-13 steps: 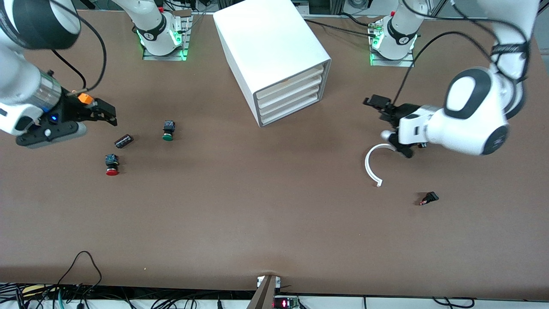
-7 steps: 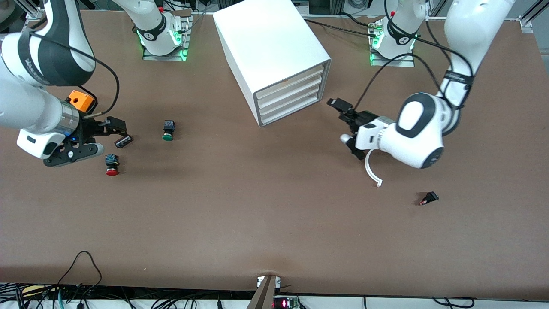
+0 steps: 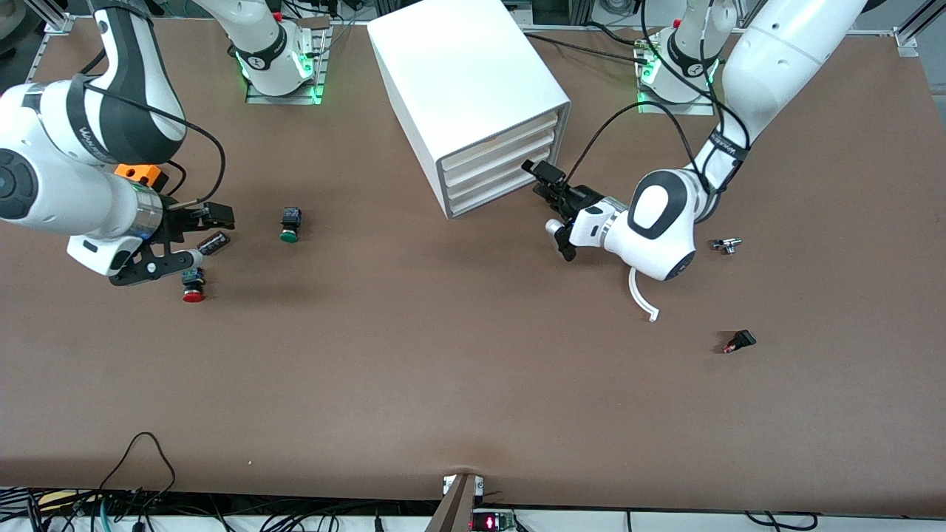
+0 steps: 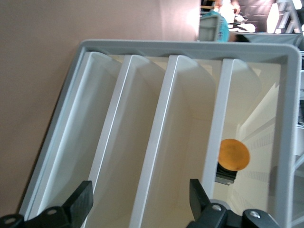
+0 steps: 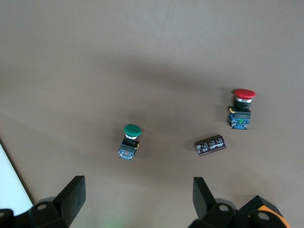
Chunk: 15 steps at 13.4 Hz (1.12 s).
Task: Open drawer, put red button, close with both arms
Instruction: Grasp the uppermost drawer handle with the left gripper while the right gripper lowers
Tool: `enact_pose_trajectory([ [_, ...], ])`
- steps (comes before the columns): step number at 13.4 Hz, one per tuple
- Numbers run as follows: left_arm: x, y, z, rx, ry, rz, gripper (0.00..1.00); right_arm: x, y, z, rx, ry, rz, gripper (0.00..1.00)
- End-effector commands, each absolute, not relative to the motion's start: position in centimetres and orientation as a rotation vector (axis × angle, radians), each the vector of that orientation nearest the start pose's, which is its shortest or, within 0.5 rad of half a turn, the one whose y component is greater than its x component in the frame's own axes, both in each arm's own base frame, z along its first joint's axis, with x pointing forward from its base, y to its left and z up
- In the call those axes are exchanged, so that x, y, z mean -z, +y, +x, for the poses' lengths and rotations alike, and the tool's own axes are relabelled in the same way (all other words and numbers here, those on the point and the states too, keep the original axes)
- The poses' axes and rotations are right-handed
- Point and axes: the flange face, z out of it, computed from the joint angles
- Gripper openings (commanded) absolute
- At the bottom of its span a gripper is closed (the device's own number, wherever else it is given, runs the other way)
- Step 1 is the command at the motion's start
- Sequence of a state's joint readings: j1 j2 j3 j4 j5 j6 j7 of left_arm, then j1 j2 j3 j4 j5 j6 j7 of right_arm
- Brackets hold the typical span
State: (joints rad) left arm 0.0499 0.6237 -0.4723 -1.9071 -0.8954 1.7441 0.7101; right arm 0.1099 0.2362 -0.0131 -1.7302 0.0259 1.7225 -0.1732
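The bench [image 3: 414,369] is a matte brown board. Near the middle of its edge by the robots' bases stands a smooth white box cabinet [image 3: 462,81], its face showing four shallow tray fronts stacked one above another. The drawer [image 3: 499,153] is the second from the top and sits flush with the others, shut. In the left wrist view the trays read as glossy white plastic with thin rims, and a round orange disc [image 4: 233,154] on a dark base lies inside one compartment.

The left pincer [image 3: 550,193] is just in front of the cabinet's face, at the end of the trays toward the left arm's end of the bench. Its black fingers [image 4: 80,204] are spread wide with nothing between them.

The red button [image 3: 193,285] — a round red mushroom cap on a black blocky body — lies on its side toward the right arm's end of the bench, well apart from the cabinet. The right pincer [image 3: 196,233] is over the bench just beside it, its jaws open and empty.

Around it:
- a small dark cylinder [image 3: 213,242] between the fingers' line and the button
- a green-capped button [image 3: 290,224] of the same shape, nearer the cabinet
- an orange box [image 3: 140,174], fixed to the right arm's wrist

Toward the left arm's end lie a curved white plastic strip [image 3: 641,297] — half under the left arm — a small metal part [image 3: 727,244] and a small black part [image 3: 740,341].
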Motion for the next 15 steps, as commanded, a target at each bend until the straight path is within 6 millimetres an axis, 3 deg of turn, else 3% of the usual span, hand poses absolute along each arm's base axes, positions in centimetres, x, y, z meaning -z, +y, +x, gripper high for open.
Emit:
enact_pose_trajectory([
  [1,-19.9,-29.7,48.4,0.576,-0.549,1.748,0.88,-41.3,5.7,58.2,-0.329,-0.421,-3.074,1.0],
  [2,-19.3,-30.2,47.7,0.571,-0.528,1.712,0.85,-40.6,5.2,58.3,-0.304,-0.491,-3.076,1.0],
  [5,-18.0,-32.6,45.3,0.555,-0.501,1.624,0.74,-36.5,0.7,58.5,-0.212,-0.632,-3.075,1.0],
  [8,-16.3,-33.5,44.1,0.502,-0.502,1.596,0.63,-32.5,-4.2,59.0,-0.144,-0.762,-3.074,1.0],
  [10,-16.0,-34.5,43.5,0.477,-0.509,1.578,0.56,-30.3,-6.5,59.6,-0.114,-0.805,-3.089,1.0],
  [12,-16.0,-34.8,43.4,0.472,-0.501,1.577,0.47,-27.6,-7.3,59.9,-0.111,-0.796,-3.101,1.0],
  [15,-15.9,-34.9,43.1,0.48,-0.497,1.576,0.21,-24.3,-7.8,60.4,-0.078,-0.801,-3.121,1.0],
])
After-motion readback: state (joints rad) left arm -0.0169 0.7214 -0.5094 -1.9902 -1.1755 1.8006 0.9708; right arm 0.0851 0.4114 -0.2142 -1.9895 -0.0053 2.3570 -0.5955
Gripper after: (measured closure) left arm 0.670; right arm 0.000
